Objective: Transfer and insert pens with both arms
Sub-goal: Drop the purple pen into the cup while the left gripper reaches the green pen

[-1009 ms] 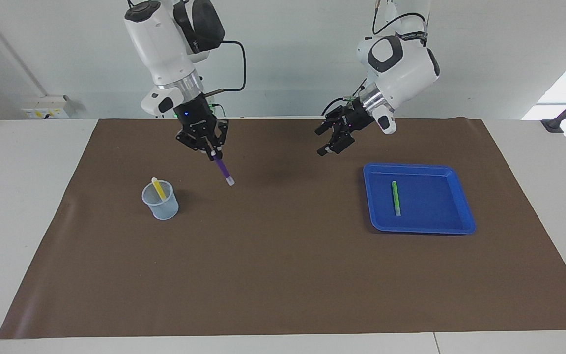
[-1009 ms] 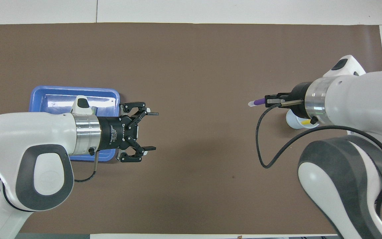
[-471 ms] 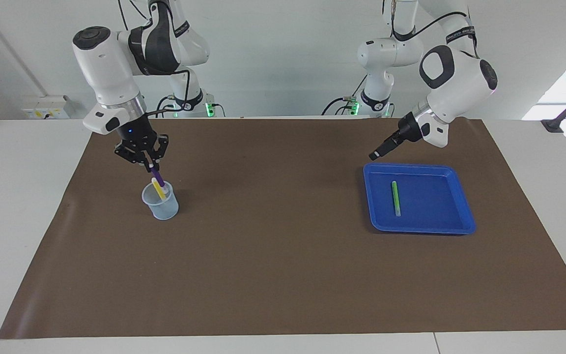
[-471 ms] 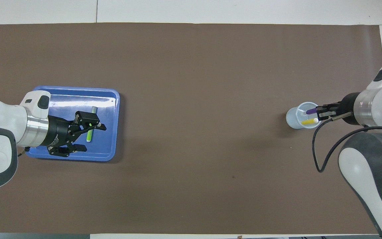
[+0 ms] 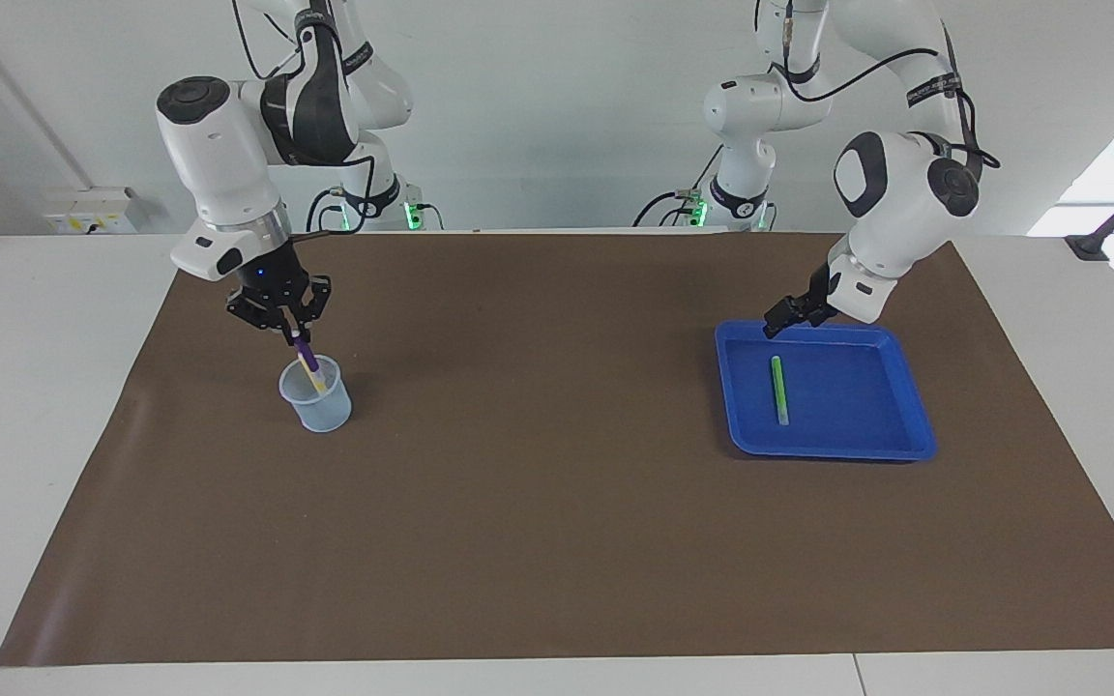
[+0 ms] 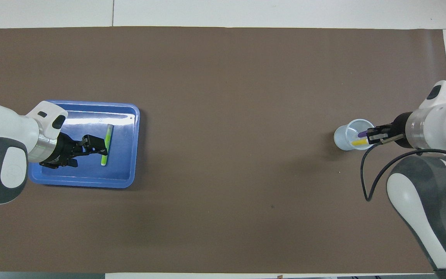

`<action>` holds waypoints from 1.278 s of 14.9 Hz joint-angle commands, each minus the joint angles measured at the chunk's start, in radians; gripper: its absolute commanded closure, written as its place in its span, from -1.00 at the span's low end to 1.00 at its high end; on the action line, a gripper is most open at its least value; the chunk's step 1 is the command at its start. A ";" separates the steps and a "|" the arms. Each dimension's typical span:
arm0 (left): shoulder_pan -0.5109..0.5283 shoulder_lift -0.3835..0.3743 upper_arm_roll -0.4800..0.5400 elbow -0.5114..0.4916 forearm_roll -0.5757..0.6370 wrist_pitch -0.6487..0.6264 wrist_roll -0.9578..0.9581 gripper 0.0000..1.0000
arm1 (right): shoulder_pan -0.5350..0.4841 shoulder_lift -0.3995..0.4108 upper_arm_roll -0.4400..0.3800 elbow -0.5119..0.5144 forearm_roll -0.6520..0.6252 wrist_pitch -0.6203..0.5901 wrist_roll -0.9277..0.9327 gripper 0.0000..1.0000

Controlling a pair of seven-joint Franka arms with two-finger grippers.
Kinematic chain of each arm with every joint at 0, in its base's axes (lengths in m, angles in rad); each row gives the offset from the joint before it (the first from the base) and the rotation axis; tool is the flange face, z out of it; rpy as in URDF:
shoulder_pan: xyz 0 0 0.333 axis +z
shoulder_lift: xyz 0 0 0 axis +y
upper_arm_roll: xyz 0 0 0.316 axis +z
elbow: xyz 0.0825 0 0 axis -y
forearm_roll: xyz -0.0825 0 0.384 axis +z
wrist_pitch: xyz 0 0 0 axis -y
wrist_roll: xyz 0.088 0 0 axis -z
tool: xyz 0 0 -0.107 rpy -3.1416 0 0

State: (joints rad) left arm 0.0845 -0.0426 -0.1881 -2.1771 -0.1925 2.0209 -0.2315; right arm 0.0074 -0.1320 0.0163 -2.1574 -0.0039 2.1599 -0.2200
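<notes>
Holding the purple pen [image 5: 303,350] tight over the cup [image 5: 316,396], the right gripper [image 5: 293,333] is squeezing; the left gripper [image 5: 776,320] is hanging wide open over the tray [image 5: 866,440], holding nothing.

3 pens [image 5: 778,390], 1 cup [image 5: 316,398], 1 tray [image 5: 895,387].

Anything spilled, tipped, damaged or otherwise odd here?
Nothing stands out. The clear plastic cup stands upright with the yellow pen inside; the purple pen enters it. The green pen lies flat in the blue tray.
</notes>
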 commanded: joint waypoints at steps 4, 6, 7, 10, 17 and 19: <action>-0.006 0.001 -0.004 0.062 0.033 0.022 0.015 -1.00 | -0.021 0.058 0.011 -0.035 -0.018 0.121 -0.009 1.00; 0.000 0.001 -0.004 0.063 0.034 0.035 0.012 -1.00 | -0.023 0.081 0.011 -0.035 -0.019 0.140 -0.010 1.00; 0.000 0.000 -0.002 0.063 0.033 0.026 0.009 -1.00 | -0.023 0.087 0.011 -0.035 -0.019 0.147 -0.010 1.00; 0.003 -0.014 -0.004 0.036 0.034 0.038 0.032 -1.00 | -0.024 0.101 0.011 -0.042 -0.018 0.160 -0.012 1.00; 0.006 0.113 -0.002 0.033 0.048 0.197 0.333 -1.00 | -0.050 0.109 0.011 -0.073 -0.018 0.219 -0.015 1.00; -0.005 0.177 -0.004 0.033 0.175 0.263 0.340 -1.00 | -0.053 0.118 0.011 -0.075 -0.018 0.222 -0.012 1.00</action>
State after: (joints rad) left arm 0.0861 0.0640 -0.1905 -2.1502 -0.1081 2.2172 0.0772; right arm -0.0256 -0.0150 0.0155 -2.2115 -0.0041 2.3529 -0.2201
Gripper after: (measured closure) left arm 0.000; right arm 0.824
